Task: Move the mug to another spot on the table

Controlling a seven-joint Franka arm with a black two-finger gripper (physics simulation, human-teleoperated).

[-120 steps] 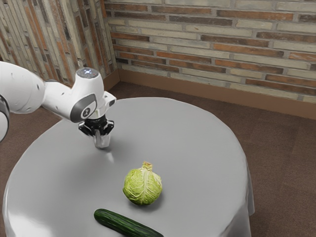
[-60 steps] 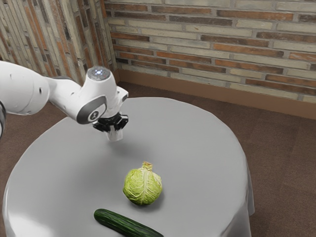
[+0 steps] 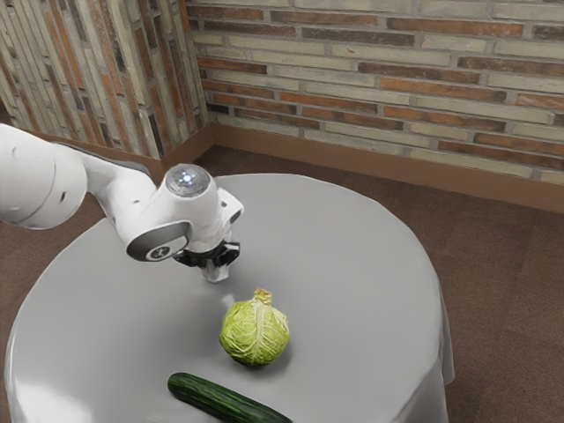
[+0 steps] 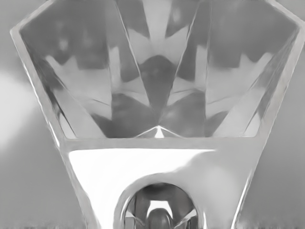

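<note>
Now, the mug (image 3: 215,275): a small pale, glassy cup hanging under the tool (image 3: 212,266), over the middle of the table (image 3: 370,238), near the cabbage (image 3: 255,332) and toward the exterior view's upper left from it; it looks lifted clear of the table, though I cannot read the gap well
Tool: clenched on the mug, its black fingers closing on it from two sides, as I read the exterior view
Wrist view: I look straight down into the mug (image 4: 157,90); its faceted walls meet at the bottom, and its handle (image 4: 159,212) is a rounded loop close under the camera
Table: round and grey, with a wide bare stretch toward the exterior view's right
Cabbage: on the camera's side of the mug, and the closest obstacle to it
Cucumber (image 3: 225,401): lying at the table's near edge, past the cabbage and well apart from the mug
Step in hand: I judge this to be the carry, with the set-down not yet done
Doing it well: I would hold the mug upright and level and steer around the cabbage, not over it. I would pick a bare patch away from both vegetables and from the table's rim, then lower straight down and slowly. I would let go only once the base sits flat, and rise straight up so the fingers do not catch the handle
Risk: smooth thin walls may slip in the grip, and letting go above the table could tip the mug
</note>
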